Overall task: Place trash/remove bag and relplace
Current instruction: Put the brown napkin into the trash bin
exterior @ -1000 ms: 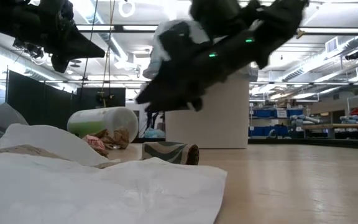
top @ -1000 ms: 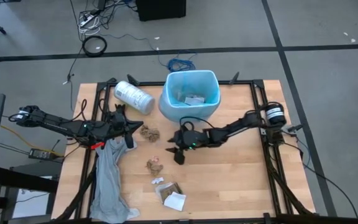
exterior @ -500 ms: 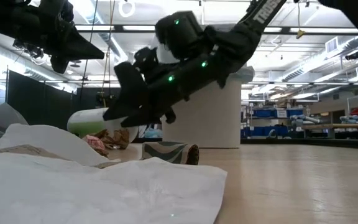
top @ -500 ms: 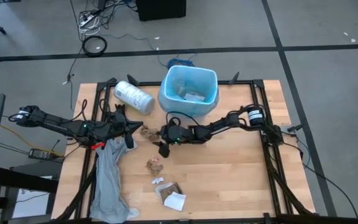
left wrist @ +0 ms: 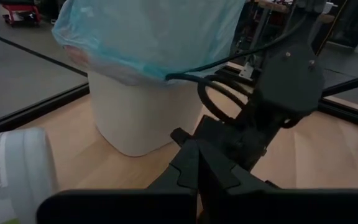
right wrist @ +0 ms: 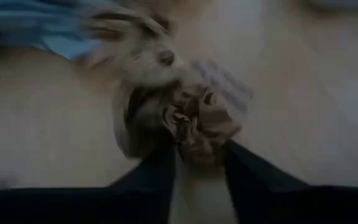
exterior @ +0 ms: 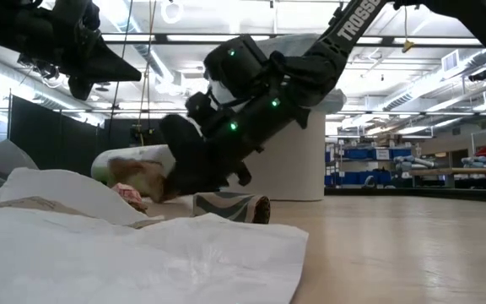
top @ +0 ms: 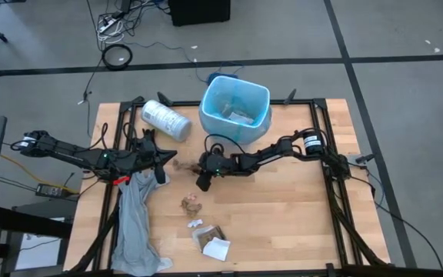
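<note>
Jaws of right gripper (right wrist: 197, 155) straddle brown scrap (right wrist: 197, 121) on tabletop (top: 283, 208) near bin (top: 235, 108), closing, not yet clamped. I squeeze fully before lifting. Left gripper (top: 160, 158) shut, idle.

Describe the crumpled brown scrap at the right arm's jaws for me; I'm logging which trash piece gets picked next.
The crumpled brown paper scrap is a creased wad with paler folds, lying on the light wooden table between the left arm and the blue-lined white bin. The right gripper is down at it, its dark jaws standing on either side of the wad. Whether they already pinch it cannot be told. In the low view it shows beside the gripper's tip.
</note>
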